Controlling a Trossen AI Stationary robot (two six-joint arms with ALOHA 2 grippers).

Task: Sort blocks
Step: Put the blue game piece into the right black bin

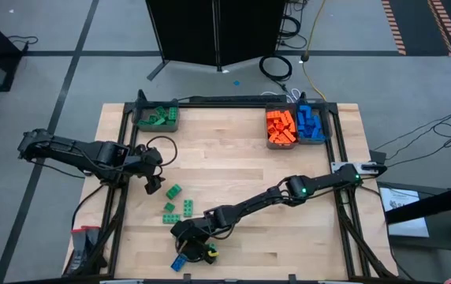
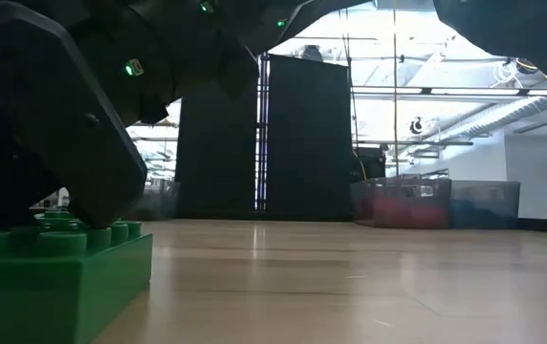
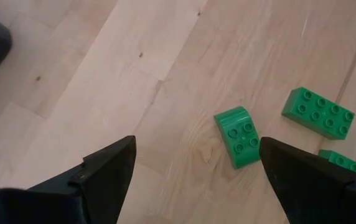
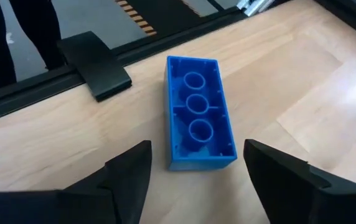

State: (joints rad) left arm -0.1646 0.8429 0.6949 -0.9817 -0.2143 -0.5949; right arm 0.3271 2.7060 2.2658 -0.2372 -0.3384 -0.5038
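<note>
My right gripper (image 4: 193,177) hangs open over an upside-down blue block (image 4: 198,122) near the table's front edge, fingers either side, apparently not touching. My left gripper (image 3: 193,180), spread wide, hovers by loose green blocks (image 3: 240,135) at left-centre.

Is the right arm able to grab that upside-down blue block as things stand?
Probably yes. The right gripper hangs just over the blue block, fingers apart either side of it, and nothing lies between them.
</note>
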